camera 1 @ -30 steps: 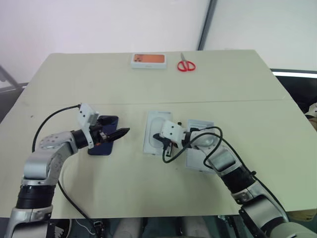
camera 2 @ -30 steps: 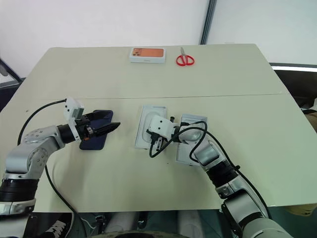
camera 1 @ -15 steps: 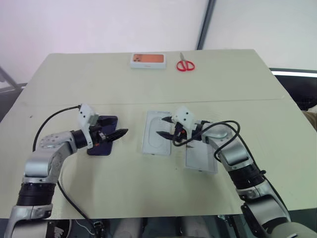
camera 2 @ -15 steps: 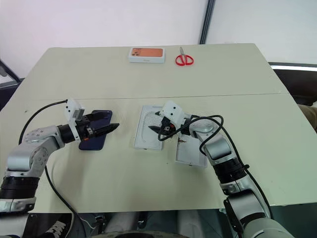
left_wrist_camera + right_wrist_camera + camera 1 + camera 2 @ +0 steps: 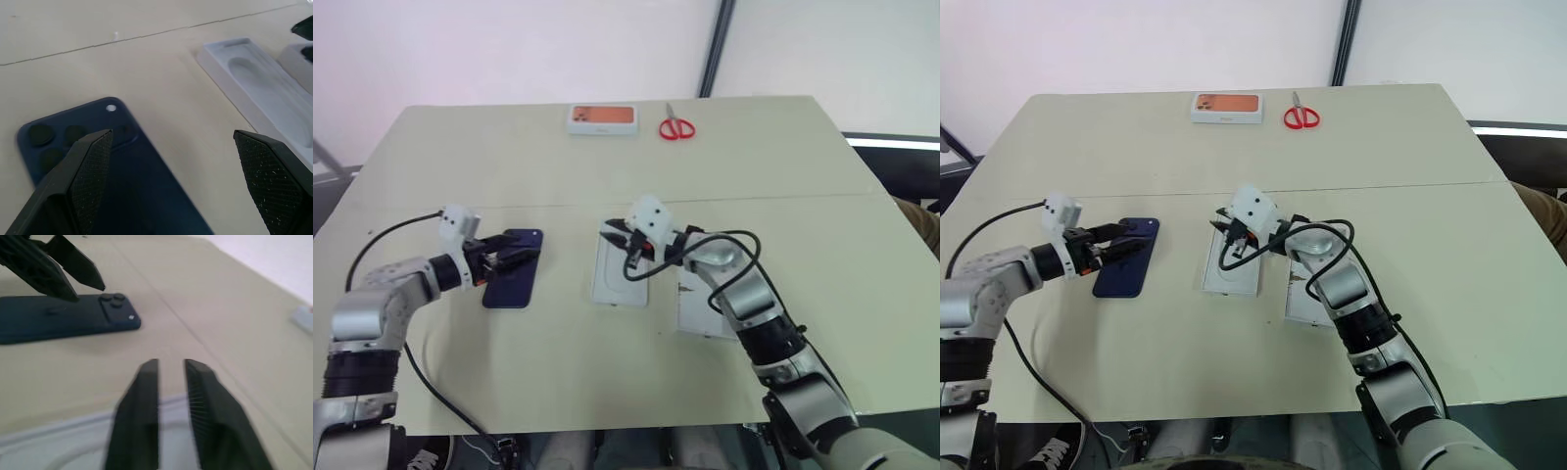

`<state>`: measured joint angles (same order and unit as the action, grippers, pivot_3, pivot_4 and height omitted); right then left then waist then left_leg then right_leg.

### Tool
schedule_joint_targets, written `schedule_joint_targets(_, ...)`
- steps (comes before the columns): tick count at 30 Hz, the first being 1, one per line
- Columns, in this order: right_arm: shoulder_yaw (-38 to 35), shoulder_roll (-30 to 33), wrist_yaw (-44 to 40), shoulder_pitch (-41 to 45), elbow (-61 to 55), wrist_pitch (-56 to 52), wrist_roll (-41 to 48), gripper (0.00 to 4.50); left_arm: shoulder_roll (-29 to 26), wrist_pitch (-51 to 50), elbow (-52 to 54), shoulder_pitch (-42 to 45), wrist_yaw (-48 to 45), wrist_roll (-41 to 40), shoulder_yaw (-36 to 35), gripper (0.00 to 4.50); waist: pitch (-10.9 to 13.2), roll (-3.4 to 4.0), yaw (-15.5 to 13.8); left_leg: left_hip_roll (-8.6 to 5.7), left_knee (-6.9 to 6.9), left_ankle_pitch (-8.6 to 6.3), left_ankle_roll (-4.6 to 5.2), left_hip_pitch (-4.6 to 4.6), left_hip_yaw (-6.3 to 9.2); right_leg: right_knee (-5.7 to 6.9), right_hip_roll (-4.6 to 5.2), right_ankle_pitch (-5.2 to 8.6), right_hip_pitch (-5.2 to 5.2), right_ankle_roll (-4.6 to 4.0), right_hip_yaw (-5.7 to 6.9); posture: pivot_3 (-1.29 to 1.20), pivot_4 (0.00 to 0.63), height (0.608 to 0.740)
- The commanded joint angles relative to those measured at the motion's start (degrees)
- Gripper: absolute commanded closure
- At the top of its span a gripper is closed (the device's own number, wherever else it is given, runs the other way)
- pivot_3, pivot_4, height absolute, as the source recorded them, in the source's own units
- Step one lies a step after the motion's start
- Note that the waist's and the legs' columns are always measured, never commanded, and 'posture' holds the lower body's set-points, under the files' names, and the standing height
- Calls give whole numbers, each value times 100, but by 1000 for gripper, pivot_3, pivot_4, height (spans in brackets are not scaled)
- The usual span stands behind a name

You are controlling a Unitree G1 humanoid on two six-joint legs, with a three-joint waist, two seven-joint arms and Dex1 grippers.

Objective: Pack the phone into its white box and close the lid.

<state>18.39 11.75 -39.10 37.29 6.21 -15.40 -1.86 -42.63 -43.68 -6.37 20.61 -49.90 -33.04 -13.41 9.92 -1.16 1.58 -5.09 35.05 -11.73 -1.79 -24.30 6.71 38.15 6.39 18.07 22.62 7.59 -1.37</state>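
The phone (image 5: 514,282) lies back up on the table (image 5: 509,176), its camera cluster at the far end. My left gripper (image 5: 512,258) hovers low over that end, open, its fingers (image 5: 88,166) spread wide with nothing between them. To the phone's right lies a flat white insert with an oval recess (image 5: 619,277). My right gripper (image 5: 621,238) hangs slightly open and empty over the insert's far end, pointing toward the phone (image 5: 63,318). A second shallow white cardboard piece (image 5: 705,311) lies partly under my right arm. I cannot tell whether it is the white box or the lid.
At the table's far edge stand a white box with an orange picture (image 5: 603,118) and red scissors (image 5: 676,128). A seam (image 5: 803,199) crosses the table behind the work area. Black cables trail from both wrists.
My right gripper rose off the insert, opened briefly, then began closing again over its far end. My left gripper drew back to the left, from beyond the phone to above it.
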Motion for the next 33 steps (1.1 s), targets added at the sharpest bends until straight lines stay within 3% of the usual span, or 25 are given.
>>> schedule_joint_targets(1,388,-414,212,350,441,75,-294,4401,-388,-1059,-470,321,61,-311,-353,319,0,0,26,0,1,1,-1,0,1,1,-1,0,0,0,0,0,150,740)
schedule_joint_targets(6,910,-876,607,718,867,310,-917,4401,-503,-1208,-856,364,23,-293,-422,319,0,1,94,-2,-3,16,-26,-2,4,5,-2,0,6,0,0,0,150,740)
schedule_joint_targets(10,1105,-1302,252,906,1292,93,-815,4401,-550,-1652,-1134,479,-12,-474,-534,319,-1,-1,107,1,-3,19,-32,-5,7,8,-7,0,11,0,0,0,150,740)
schedule_joint_targets(18,1658,-1557,-277,1059,1934,-73,-1109,4401,-776,-2136,-1446,368,-253,-440,-277,319,-3,-2,107,1,-3,19,-32,-5,8,11,-8,0,11,0,-1,0,150,740)
schedule_joint_targets(33,1574,-1603,36,1156,2164,2,-1395,4401,104,-2891,-1721,505,205,-132,369,319,-63,53,10,-15,-3,4,-7,36,8,12,6,1,-31,0,-1,0,150,740)
